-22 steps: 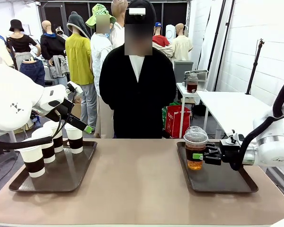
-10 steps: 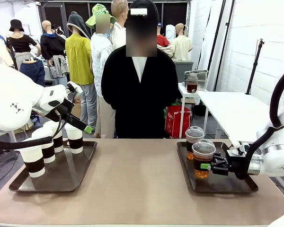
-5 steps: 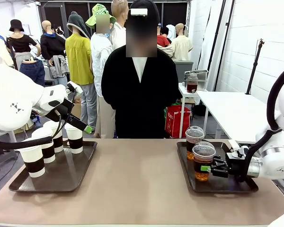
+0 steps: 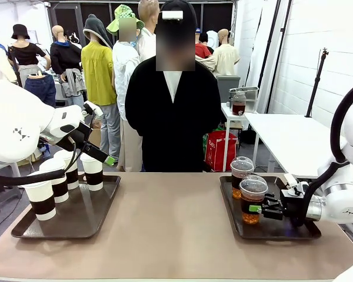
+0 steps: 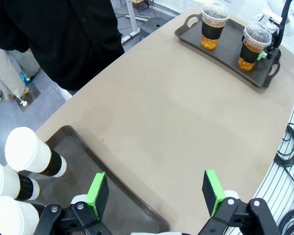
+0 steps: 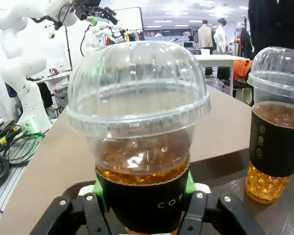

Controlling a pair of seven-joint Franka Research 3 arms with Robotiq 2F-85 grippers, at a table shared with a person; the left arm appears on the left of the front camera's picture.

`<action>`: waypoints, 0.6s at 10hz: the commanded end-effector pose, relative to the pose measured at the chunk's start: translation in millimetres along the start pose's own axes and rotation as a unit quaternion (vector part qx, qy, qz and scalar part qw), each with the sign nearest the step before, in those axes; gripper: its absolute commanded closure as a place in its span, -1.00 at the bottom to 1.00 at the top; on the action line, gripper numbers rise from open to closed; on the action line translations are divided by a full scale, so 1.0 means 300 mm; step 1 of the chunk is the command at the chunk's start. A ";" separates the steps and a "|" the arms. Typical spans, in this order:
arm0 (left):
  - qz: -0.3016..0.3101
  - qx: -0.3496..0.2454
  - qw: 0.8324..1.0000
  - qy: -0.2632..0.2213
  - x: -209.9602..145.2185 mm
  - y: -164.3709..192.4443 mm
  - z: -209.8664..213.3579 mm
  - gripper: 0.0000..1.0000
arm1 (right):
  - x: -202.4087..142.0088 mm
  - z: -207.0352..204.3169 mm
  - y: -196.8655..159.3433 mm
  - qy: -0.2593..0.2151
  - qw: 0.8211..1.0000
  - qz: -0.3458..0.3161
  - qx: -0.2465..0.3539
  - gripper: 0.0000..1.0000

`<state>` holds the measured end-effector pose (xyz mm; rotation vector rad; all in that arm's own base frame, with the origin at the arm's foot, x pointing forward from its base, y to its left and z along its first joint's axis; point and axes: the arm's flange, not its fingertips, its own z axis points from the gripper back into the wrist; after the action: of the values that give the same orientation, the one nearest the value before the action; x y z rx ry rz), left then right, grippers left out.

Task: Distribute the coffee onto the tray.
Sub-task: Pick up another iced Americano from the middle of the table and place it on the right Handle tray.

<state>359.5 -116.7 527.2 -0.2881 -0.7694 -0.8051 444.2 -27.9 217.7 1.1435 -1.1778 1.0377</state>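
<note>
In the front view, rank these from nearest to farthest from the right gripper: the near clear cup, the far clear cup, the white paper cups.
1. Near clear cup: between the jaws of the right gripper, on the right tray.
2. Far clear cup: just behind, toward the person.
3. White paper cups: across the table on the left tray.
</note>
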 end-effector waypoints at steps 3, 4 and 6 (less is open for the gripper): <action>0.002 -0.003 1.000 0.001 -0.004 0.004 -0.001 -1.00 | 0.029 0.000 0.001 0.023 0.999 -0.025 -0.020 -1.00; 0.002 -0.003 1.000 0.001 -0.004 0.004 -0.001 -1.00 | 0.043 0.010 0.012 0.023 0.999 -0.028 -0.026 -1.00; 0.002 -0.003 1.000 0.001 -0.004 0.004 -0.001 -1.00 | 0.058 0.029 0.031 0.030 0.998 -0.033 -0.037 -1.00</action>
<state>359.5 -116.7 527.2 -0.2881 -0.7693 -0.8050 443.9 -36.7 228.6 1.1028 -1.1297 0.9951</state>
